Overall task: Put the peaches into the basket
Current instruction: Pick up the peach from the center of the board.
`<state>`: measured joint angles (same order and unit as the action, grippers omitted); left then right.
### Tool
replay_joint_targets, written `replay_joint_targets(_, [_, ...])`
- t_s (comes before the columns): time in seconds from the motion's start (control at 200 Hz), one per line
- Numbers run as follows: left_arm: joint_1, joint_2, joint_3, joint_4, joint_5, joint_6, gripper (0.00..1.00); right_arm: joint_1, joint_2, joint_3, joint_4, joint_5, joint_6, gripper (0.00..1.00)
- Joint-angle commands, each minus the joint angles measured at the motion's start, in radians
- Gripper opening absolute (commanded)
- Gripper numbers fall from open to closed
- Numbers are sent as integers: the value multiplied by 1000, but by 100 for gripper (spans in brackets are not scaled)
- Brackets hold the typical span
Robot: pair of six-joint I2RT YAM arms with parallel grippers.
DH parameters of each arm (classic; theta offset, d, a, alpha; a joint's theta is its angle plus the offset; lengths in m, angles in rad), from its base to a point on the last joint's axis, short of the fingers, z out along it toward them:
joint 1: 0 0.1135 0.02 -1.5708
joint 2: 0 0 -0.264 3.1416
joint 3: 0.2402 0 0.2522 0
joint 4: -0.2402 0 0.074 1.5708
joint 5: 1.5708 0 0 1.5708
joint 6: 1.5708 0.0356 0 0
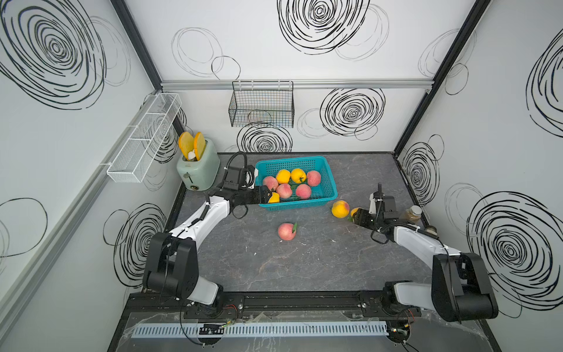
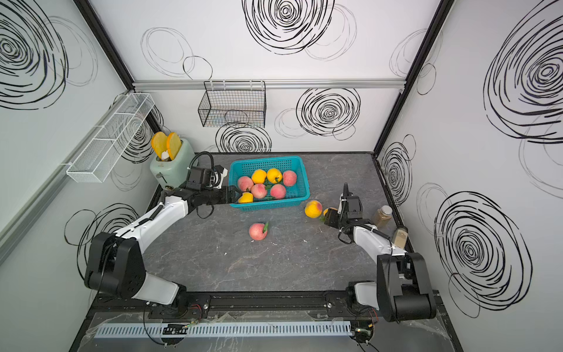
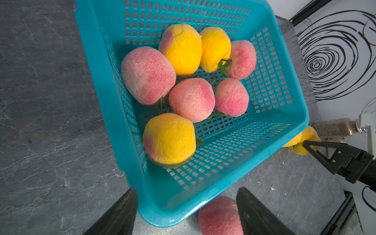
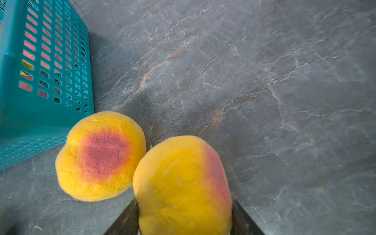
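A grey marble counter [image 1: 304, 268] fills a swirl-papered booth [image 1: 259, 55]. In both top views the basket [image 1: 298, 203] holds seven peaches [image 1: 284, 190]; a pink peach [image 1: 286, 231] and two yellow peaches [image 1: 340, 208] lie outside it. Left wrist: the left end effector [image 3: 186, 189], jaws apart and empty, hangs above the basket's corner. Right wrist: the right end effector [image 4: 184, 201] clamps one yellow peach [image 4: 181, 179] beside the other.

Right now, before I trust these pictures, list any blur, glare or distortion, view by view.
Top views: wide-angle, walls splayed, detail soft. Left wrist: peaches in the basket sharp, glare on its rim, left hand a dark blur. Right wrist: nearest yellow peach and basket soft, table crisper.
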<state>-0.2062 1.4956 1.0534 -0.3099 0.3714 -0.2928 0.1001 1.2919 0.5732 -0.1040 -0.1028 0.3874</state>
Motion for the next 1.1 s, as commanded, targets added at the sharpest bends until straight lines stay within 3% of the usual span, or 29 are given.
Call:
replay_joint_targets(0.0, [10,-22,-10,45,11,-3,80,4,6,19,5,-3,-10,62])
replay_joint_targets(1.096, [13,-31,-9,45,11,-3,80,3,-44,27,-26,-18,-8,59])
